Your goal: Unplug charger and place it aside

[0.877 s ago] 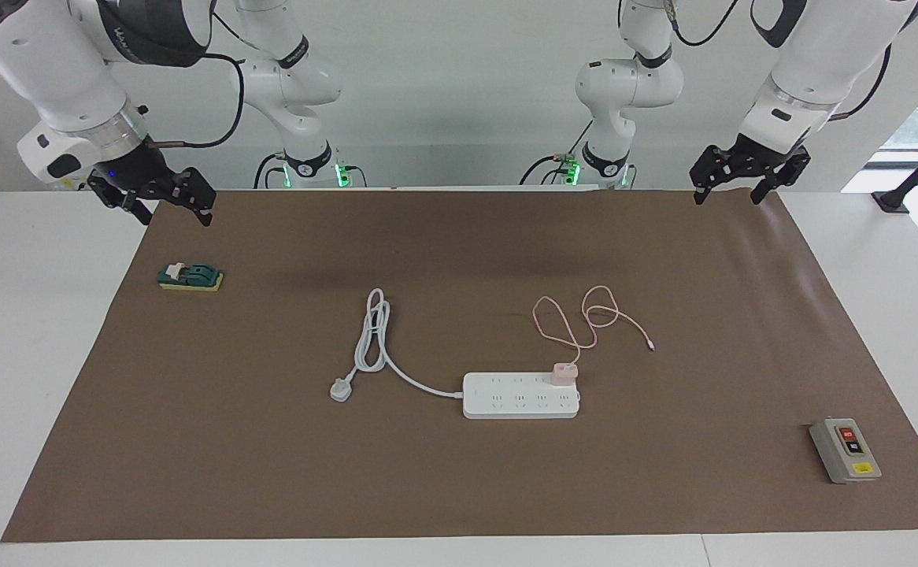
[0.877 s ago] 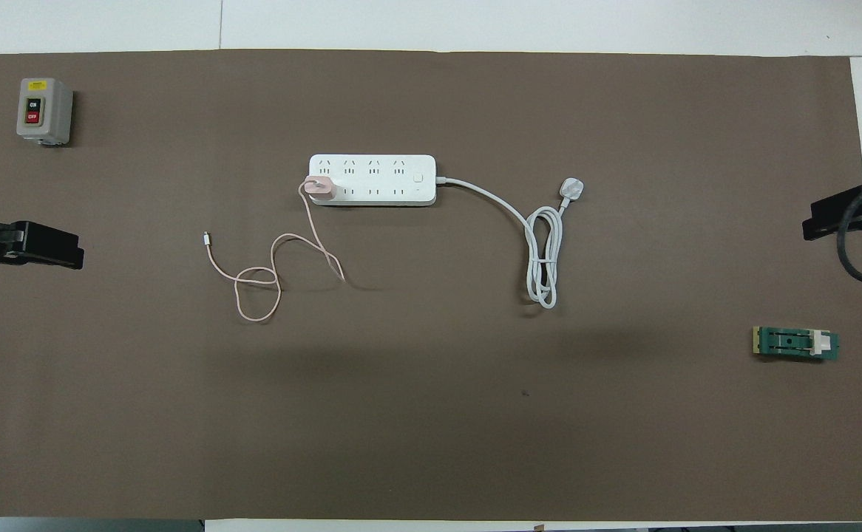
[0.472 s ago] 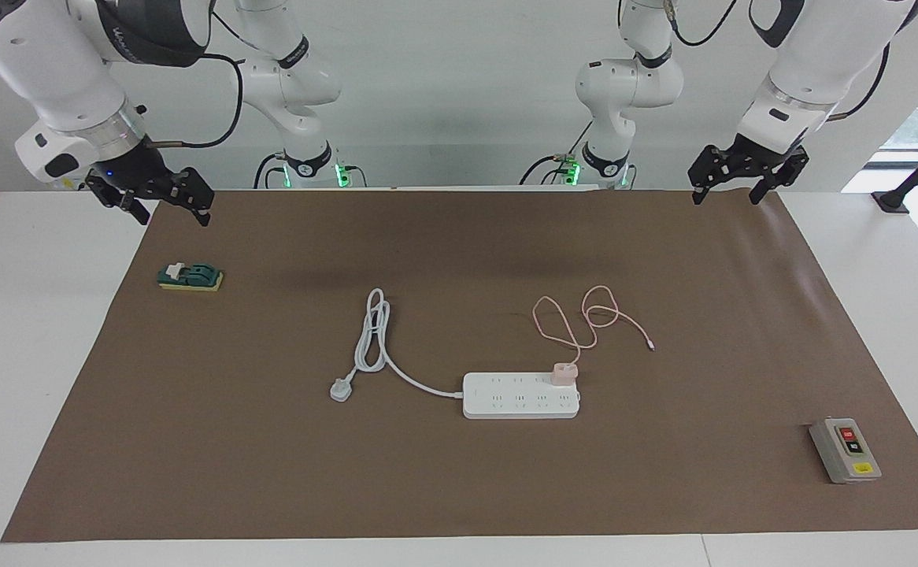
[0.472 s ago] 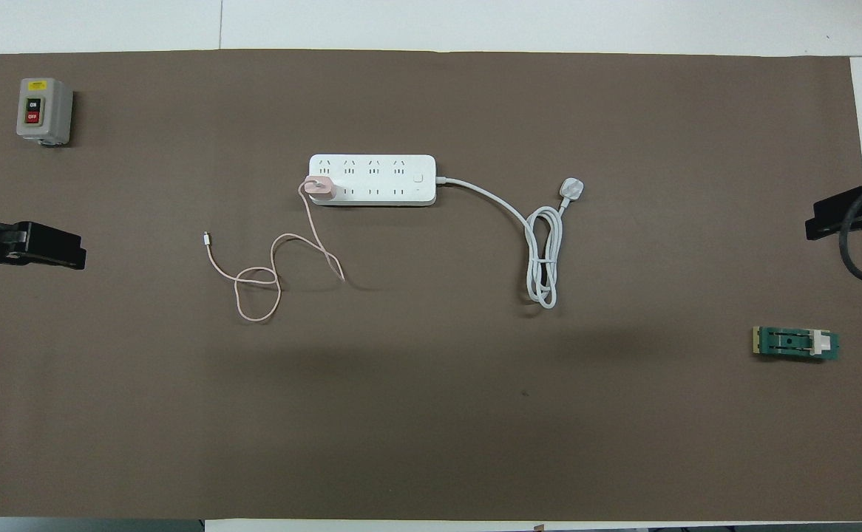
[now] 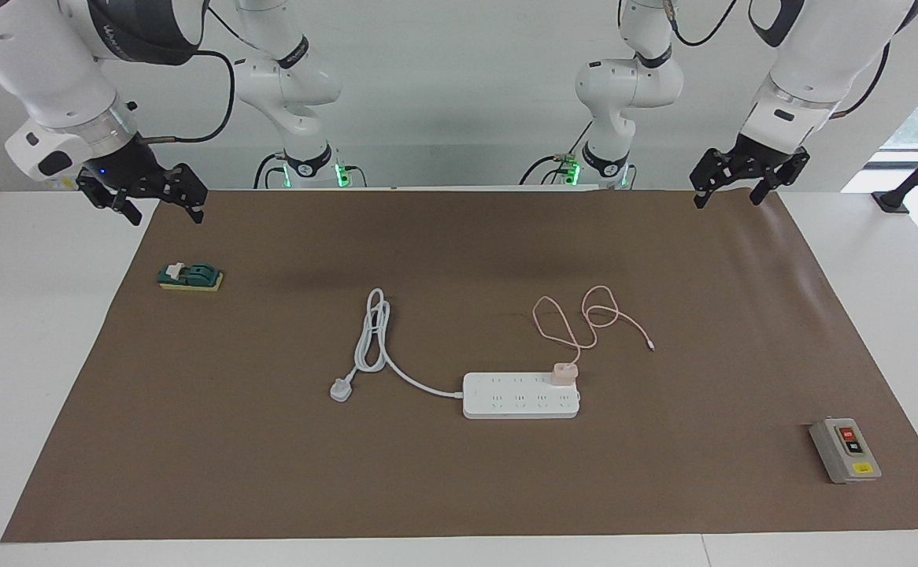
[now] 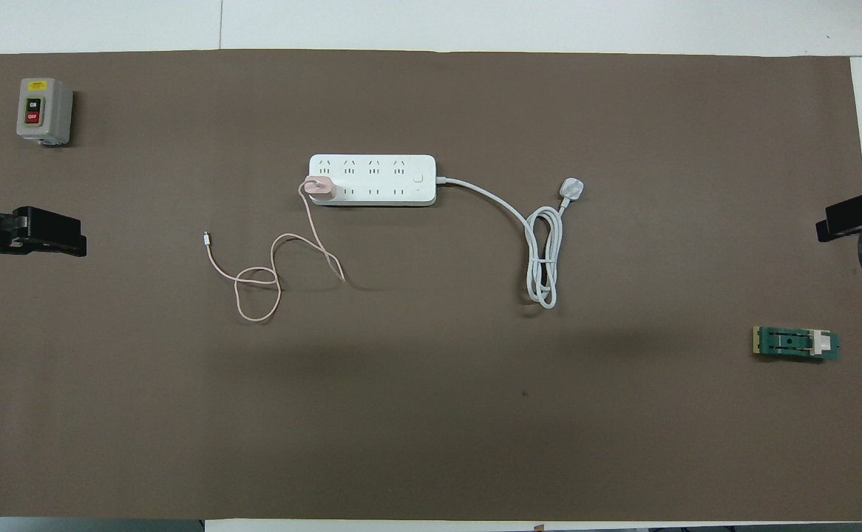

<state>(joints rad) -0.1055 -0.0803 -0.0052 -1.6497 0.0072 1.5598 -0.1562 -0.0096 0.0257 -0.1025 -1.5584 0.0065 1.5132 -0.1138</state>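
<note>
Charger (image 5: 564, 373): sitting plugged into power strip (image 5: 520, 395), mid-counter, at one o'clock of its looped cable. Left pincer (image 5: 737, 186), right pincer (image 5: 148, 198): hovering apart, empty. Step: approaching; next, gripping and pulling upward.

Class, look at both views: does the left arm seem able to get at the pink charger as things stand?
Probably yes. The charger sits plugged into the power strip at the left arm's end, nothing over it; the left claw hangs open above the mat's edge.
</note>
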